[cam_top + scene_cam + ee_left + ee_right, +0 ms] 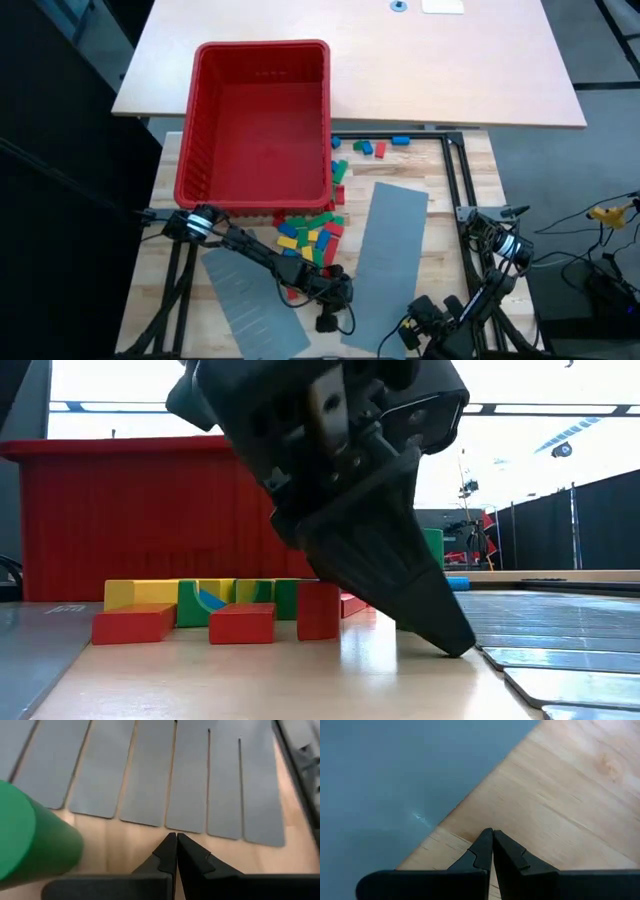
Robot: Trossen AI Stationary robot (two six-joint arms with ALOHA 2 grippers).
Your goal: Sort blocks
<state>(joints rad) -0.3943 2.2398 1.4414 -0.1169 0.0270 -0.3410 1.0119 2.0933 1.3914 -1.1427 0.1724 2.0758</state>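
Observation:
Several small red, green, blue and yellow blocks (310, 235) lie in a heap on the wooden table, just in front of the red bin (200, 130). In the low view they show as a row (240, 610). A few more blocks (370, 147) lie to the right of the bin's nearer half. My left gripper (335, 295) is shut, with nothing between its fingers. It points down at the bare wood (176, 837) between the heap and a grey slotted panel (190, 770). A green block (30, 840) lies close beside it. My right gripper (492, 832) is shut over the near edge of that panel (380, 780). My left gripper's shut fingertips (455, 645) slant down to the table top beside the panel's slotted end. Whether they touch the wood, I cannot tell.
The grey slotted panel (390, 250) lies flat to the right of the heap, and a second one (250, 300) lies at the near left. A black frame (455, 190) runs along the right side. A second pale table (450, 70) stands behind.

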